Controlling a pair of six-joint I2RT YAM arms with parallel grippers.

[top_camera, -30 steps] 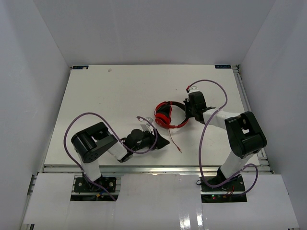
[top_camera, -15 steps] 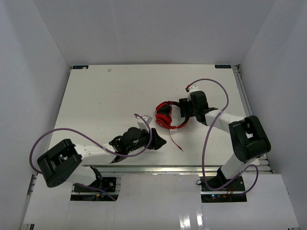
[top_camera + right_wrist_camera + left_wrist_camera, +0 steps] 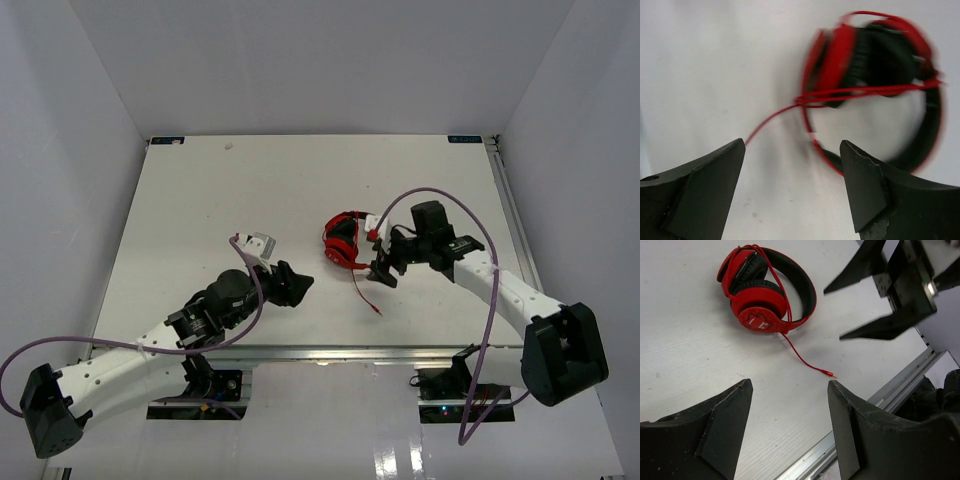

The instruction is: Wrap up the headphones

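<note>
Right tool [image 3: 792, 145] and left tool [image 3: 790, 382] both stand wide and empty; the headphones [image 3: 765, 305] lie on the bench [image 3: 690, 350] just ahead of the right tool. A good wrap probably means pinching the loose cord [image 3: 800, 356] near its plug [image 3: 829, 373] and keeping light tension.

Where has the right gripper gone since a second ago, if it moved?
Yes. The right gripper has come away from the headphones, toward the table's near edge, jaws open.

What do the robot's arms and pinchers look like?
The left arm and right arm are white tubes with chunky black joints. A thin purple cable loops along each. The left gripper and right gripper are black, each with two pointy wedge-shaped fingers.
</note>
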